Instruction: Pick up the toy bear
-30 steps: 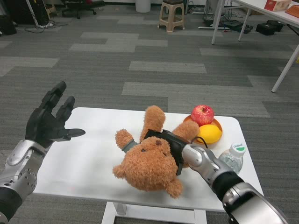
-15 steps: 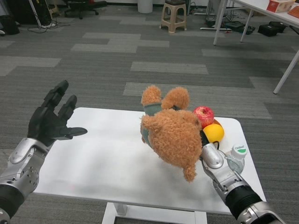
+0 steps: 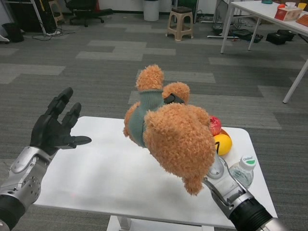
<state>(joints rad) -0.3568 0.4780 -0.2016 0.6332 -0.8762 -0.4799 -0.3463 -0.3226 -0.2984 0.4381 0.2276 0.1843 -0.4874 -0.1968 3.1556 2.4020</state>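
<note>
The brown plush toy bear [image 3: 178, 139], in a grey-green top, hangs in the air above the white table [image 3: 101, 168], close to the camera. My right hand [image 3: 174, 99] grips it from behind. Only a black fingertip shows over the bear's shoulder, and the silver forearm [image 3: 228, 190] rises from the lower right. The bear's head tilts down toward me and one paw points up. My left hand [image 3: 54, 129] is held up over the table's left edge with its fingers spread and nothing in it.
Behind the bear, on the table's right side, lie a red apple [image 3: 214, 125] and a yellow fruit [image 3: 223, 143]. A clear bottle with a white cap [image 3: 243, 169] stands near the right edge. A stool [image 3: 180, 21] and white table legs [image 3: 226, 26] stand far back.
My right hand has lifted the bear from lying on the table to well above it and nearer the camera. The left hand has stayed put. The view has tilted up slightly.
</note>
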